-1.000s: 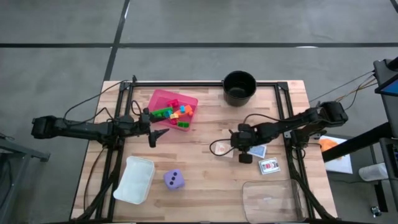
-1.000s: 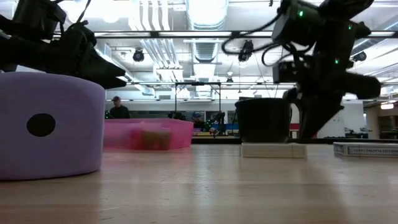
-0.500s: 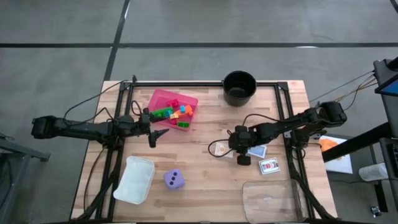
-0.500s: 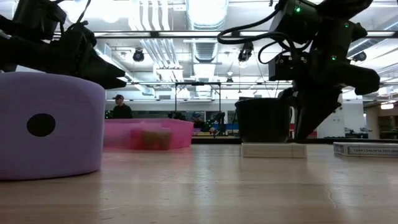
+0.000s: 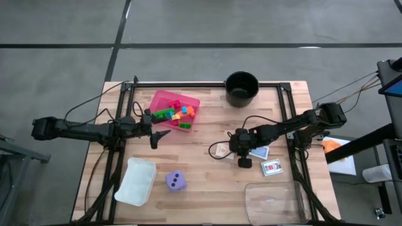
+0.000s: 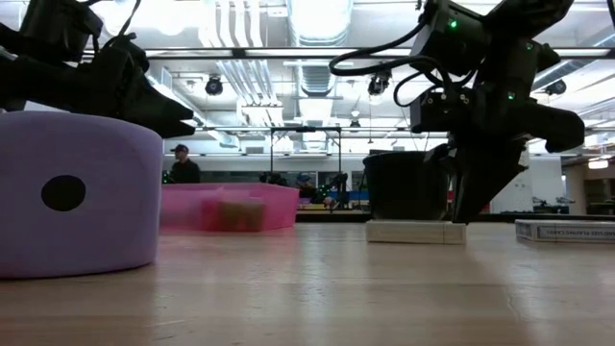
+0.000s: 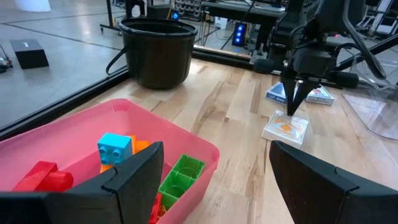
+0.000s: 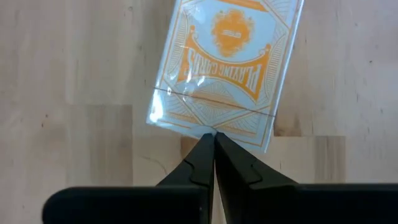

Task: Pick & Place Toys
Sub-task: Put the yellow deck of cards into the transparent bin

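Observation:
An orange card [image 5: 221, 150] in a clear case lies flat on the table right of centre; it also shows in the right wrist view [image 8: 224, 68]. My right gripper [image 5: 232, 149] is shut, with its tips at the card's edge. A blue card [image 5: 259, 152] and a white-red card [image 5: 272, 167] lie to the right of it. The purple die [image 5: 176, 181] stands near the front. Coloured bricks [image 5: 176, 114] lie in the pink tray [image 5: 157, 100]. My left gripper [image 5: 158, 135] is open and empty beside the tray. My right gripper touches the orange card's edge [image 8: 210, 132] on the side toward the table's right with its shut fingertips [image 8: 214, 140]. The fingers come from above, pointing down. The card lies flat on the table.
A black round pot [image 5: 242, 88] stands at the far edge. A clear box [image 5: 135, 181] lies at the front left and a clear lid [image 5: 273, 199] at the front right. Bare wood lies between the tray and the cards.
My right gripper has gone a little toward the table's left edge, fingers shut. The orange card has slid flat along the table the same way, ahead of the fingertips.

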